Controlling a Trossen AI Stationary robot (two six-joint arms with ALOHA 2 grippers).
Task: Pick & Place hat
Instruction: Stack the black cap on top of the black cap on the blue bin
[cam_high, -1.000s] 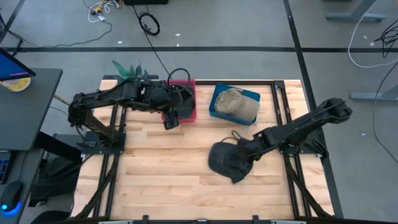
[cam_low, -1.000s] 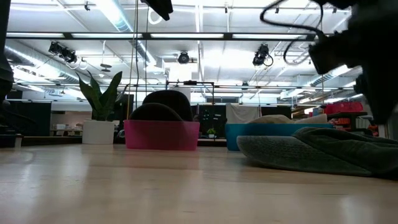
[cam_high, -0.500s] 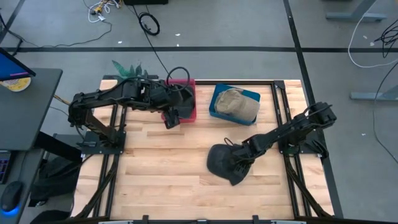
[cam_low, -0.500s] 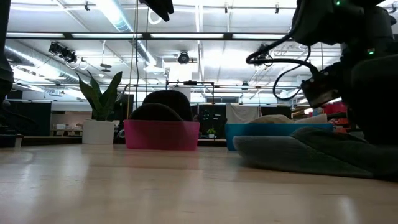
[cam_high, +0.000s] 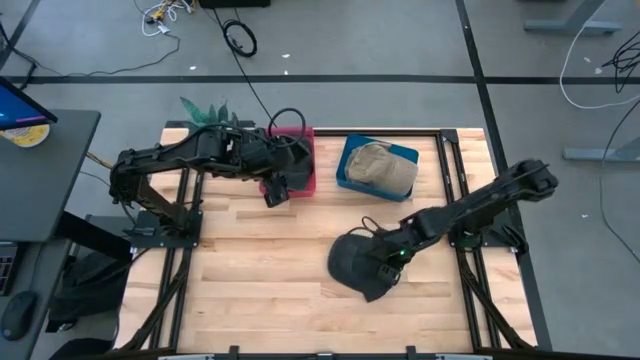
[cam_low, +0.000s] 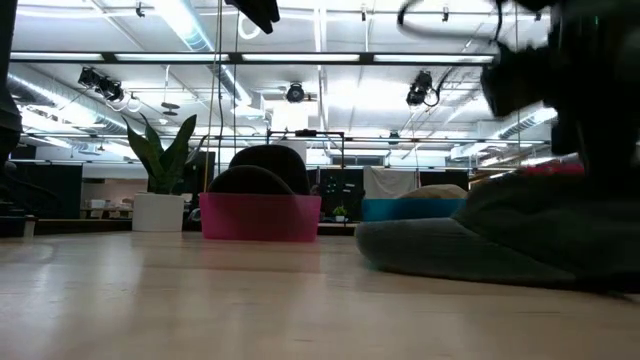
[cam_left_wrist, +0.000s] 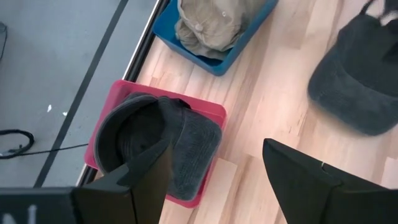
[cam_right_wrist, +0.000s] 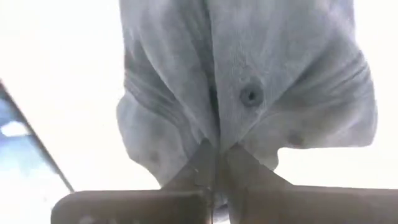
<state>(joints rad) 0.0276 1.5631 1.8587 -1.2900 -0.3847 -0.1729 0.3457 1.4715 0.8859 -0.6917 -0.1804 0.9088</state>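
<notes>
A dark grey hat (cam_high: 352, 262) lies on the wooden table, right of centre; in the low view the hat (cam_low: 450, 245) bulges up at its right side. My right gripper (cam_high: 386, 254) is shut on its crown, and the right wrist view shows the cloth puckered around the gripper (cam_right_wrist: 217, 152). My left gripper (cam_high: 275, 192) hangs open above the near edge of a pink bin (cam_high: 306, 160), touching nothing. In that bin (cam_left_wrist: 168, 93) lies another dark hat (cam_left_wrist: 193, 149). My right gripper pinches a fold of the hat's crown (cam_right_wrist: 214, 132) between its two fingers, close to the top button (cam_right_wrist: 250, 94). The fingers come steeply from above. The cloth gathers in creases toward them, while the hat's left part (cam_low: 400, 250) rests on the table.
A blue bin (cam_high: 345, 165) holding a tan hat (cam_high: 380, 168) stands at the far side, right of the pink bin. A potted plant (cam_low: 158, 190) stands at the far left corner. Bare wood stretches along the table's near and left parts.
My right gripper has shut on the dark hat's crown. The hat has slid a little toward the table's left, and its crown has bunched up and risen under the fingers.
</notes>
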